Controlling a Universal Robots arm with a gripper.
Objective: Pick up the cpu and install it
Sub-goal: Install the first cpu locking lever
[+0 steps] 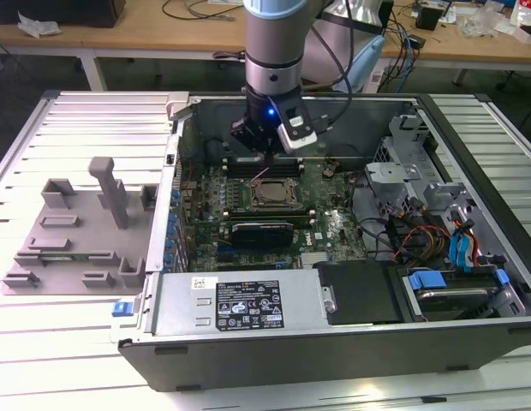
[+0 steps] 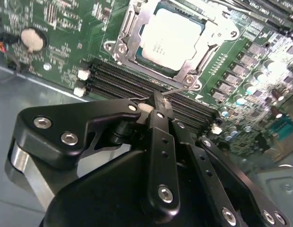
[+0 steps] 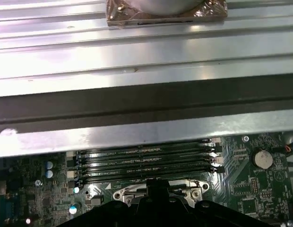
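Note:
The cpu (image 2: 171,37), a flat square chip with a silvery-white top, lies inside the metal socket frame (image 2: 125,28) on the green motherboard (image 1: 330,227). In the exterior view the cpu (image 1: 272,193) sits mid-board inside the open computer case (image 1: 471,145). My gripper (image 2: 156,100) hangs just behind the socket, over the black memory slots (image 2: 118,82). Its fingers are shut together with nothing between them. A thin wire socket lever (image 2: 180,90) runs close by the fingertips. In the exterior view the gripper (image 1: 264,147) hovers a little above the board.
A gray moulded tray (image 1: 73,227) lies at the exterior view's left on the slatted table. Drive bays, blue connectors and cables (image 1: 458,244) fill the case's right side. A black heatsink block (image 1: 261,233) sits in front of the socket. The case wall (image 3: 146,101) stands behind the memory slots.

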